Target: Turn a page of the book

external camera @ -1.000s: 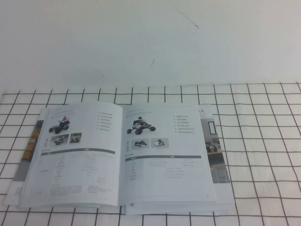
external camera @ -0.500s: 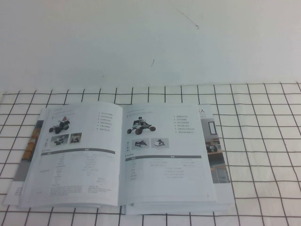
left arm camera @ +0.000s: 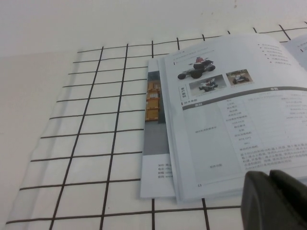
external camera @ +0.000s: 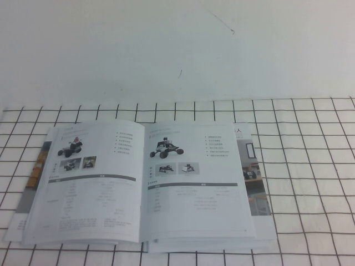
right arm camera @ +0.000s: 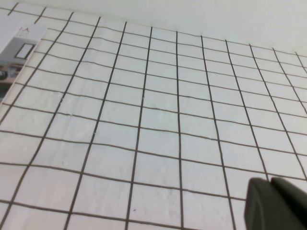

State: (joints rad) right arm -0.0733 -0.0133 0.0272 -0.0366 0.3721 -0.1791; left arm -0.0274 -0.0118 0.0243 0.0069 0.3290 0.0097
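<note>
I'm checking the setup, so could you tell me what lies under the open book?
The book lies on a black-gridded white mat, visible all around. Whatever is directly beneath stays covered. Neither gripper touches it.

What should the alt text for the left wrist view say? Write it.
An open book lies flat on a white cloth with a black grid, its near page showing a wheeled rover above a table. The left end effector, fingers together, sits at the frame's corner near the book's edge.

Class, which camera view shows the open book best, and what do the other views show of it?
The high view: the whole book lies open, both pages visible. The left wrist view, above the left gripper, shows its left page; the right wrist view, above the shut right gripper, one corner.
</note>
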